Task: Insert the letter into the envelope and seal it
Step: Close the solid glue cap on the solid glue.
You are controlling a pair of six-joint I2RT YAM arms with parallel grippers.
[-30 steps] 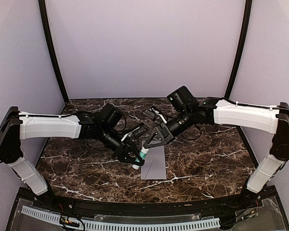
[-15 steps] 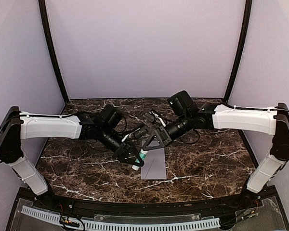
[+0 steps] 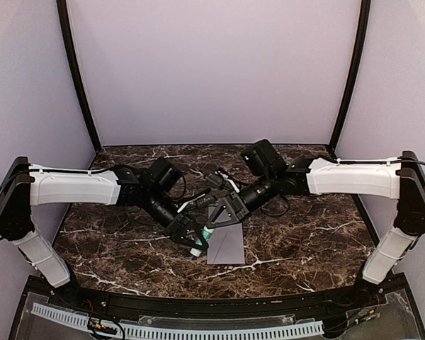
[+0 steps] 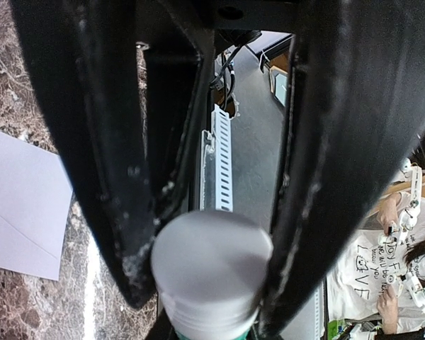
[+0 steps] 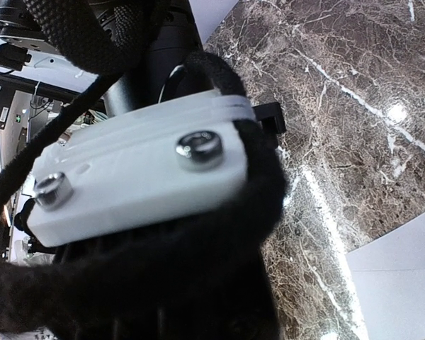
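On my left, the left gripper [image 3: 193,239] is reaching in over the dark marble table [image 3: 304,241], and it is clamped narrowly on a glue stick [image 4: 211,269]. In the left wrist view the two black fingers [image 4: 120,177] press against either side of its white cap. From overhead I see a white tube with a teal band, tilted and too small for me to read any label. The envelope [image 3: 228,248] lies flat on the table near the middle, just right of the glue stick's lower end, and its pale grey-lavender face carries no writing I can make out. The right gripper [image 3: 223,212] hangs over the envelope's far end, close to the left gripper, and its jaws are nearly closed. The right wrist camera is blocked by a white bracket [image 5: 138,180] with two screws and by black braided cable [image 5: 92,35]. Behind the left fingers, off the table, a white shirt [image 4: 365,273] shows print, of which I can read only "LOVE".
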